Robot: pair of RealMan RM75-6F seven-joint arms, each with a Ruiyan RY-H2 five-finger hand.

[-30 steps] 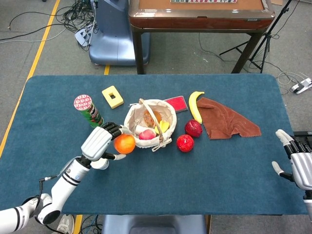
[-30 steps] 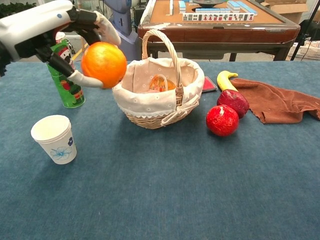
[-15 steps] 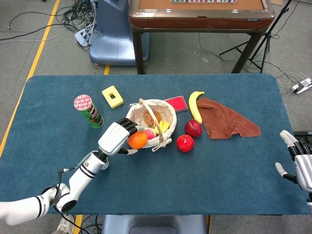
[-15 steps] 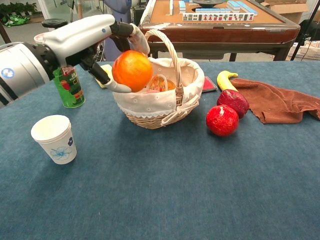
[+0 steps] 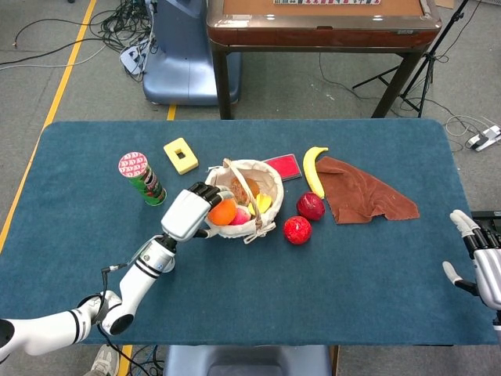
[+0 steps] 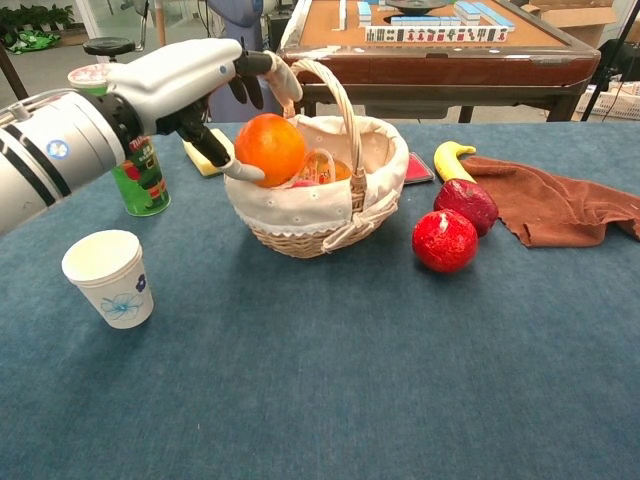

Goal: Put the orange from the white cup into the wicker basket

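Head view:
- Left hand (image 5: pixel 188 213) at the left rim of the wicker basket (image 5: pixel 270 184), fingers curled around the orange (image 5: pixel 222 211).
- Orange held above the basket's left edge, just over the white cloth lining, beside other fruit inside.
- Right hand (image 5: pixel 479 262) at the far right table edge, fingers apart, nothing held.
- Green canister (image 5: pixel 142 178) upright left of the basket; lid lettering too small to read.
- Yellow block (image 5: pixel 181 155) behind the canister, red flat card (image 5: pixel 285 167) behind the basket.
- Banana (image 5: pixel 313 170) and brown cloth (image 5: pixel 361 192) to the right; two red fruits (image 5: pixel 297 229) just right of the basket.

Chest view:
- Left hand (image 6: pixel 205 75) gripping the orange (image 6: pixel 270 148) from above and from the side, thumb under the fruit.
- Orange over the basket (image 6: pixel 318 218) left rim, partly inside the opening, not resting on the contents.
- White cup (image 6: pixel 108 277) upright well left of the basket, blue floral print on the wall, no legible writing.
- Canister (image 6: pixel 140 180) label partly hidden by the arm; lettering not legible.
- Row of mahjong tiles (image 6: pixel 440 33) on the wooden table behind; markings unreadable.
- Right hand outside this view.
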